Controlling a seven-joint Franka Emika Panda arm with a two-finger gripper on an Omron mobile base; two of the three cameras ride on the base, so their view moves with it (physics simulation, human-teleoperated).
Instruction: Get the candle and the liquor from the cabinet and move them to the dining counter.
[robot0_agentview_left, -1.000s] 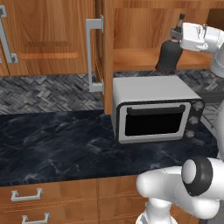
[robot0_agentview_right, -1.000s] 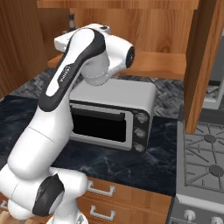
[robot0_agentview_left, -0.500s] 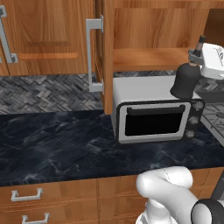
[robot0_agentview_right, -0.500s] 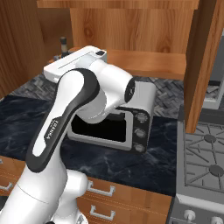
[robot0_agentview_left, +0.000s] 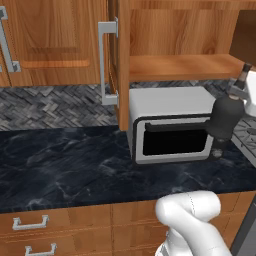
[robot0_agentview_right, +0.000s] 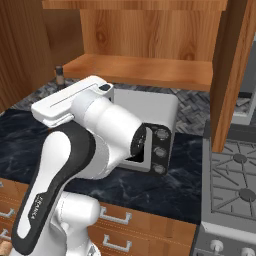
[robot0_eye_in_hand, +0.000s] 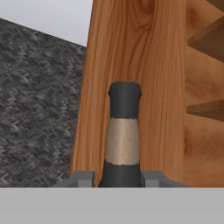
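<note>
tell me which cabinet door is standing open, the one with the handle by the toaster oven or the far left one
The cabinet door whose handle hangs beside the toaster oven is open, swung out edge-on. The far left door sits flat and shut.

Black marble-look worktop bears 1 white toaster oven; open cabinet's shelf lies bare.

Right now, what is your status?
Tool shut on liquor, clear of cabinet. Toaster oven close beside bottle.

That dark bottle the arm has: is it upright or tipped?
Roughly upright, leaning slightly. In the left base view the liquor hangs in air before the toaster oven, body down, neck rising toward the gripper.
</note>
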